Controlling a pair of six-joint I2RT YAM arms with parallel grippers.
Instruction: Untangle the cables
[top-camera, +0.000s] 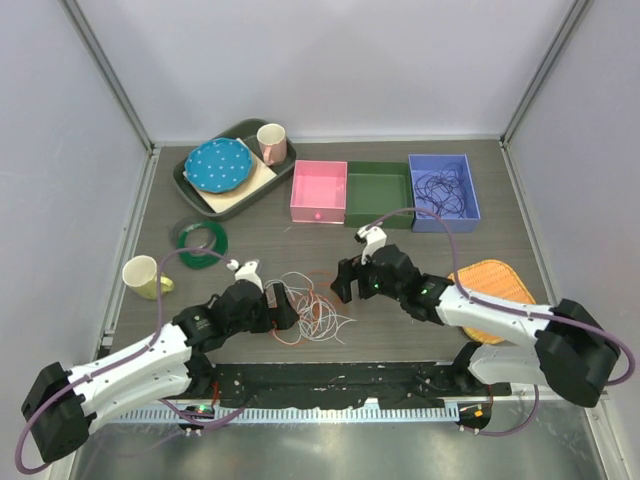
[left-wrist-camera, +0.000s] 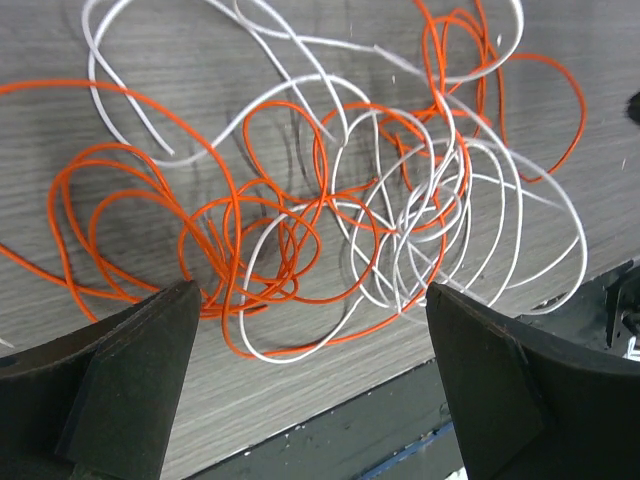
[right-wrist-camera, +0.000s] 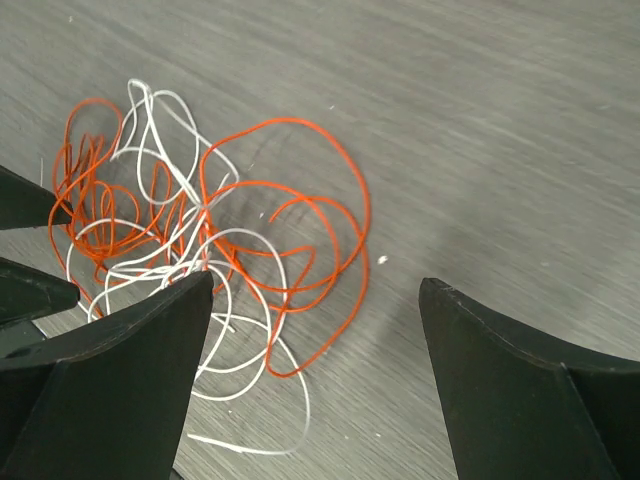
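A tangle of red-orange and white cables lies on the table between my two grippers. In the left wrist view the orange loops and white loops cross just ahead of the open, empty left gripper, which sits at the tangle's left edge. My right gripper is open and empty at the tangle's upper right; in its wrist view an orange loop and white strands lie ahead and left. A dark purple cable lies in the blue box. A green cable coil lies at left.
Pink, green and blue boxes stand in a row at the back. A tray with a blue plate and pink cup is back left. A yellow mug is left, an orange woven mat right. A dark strip lines the near edge.
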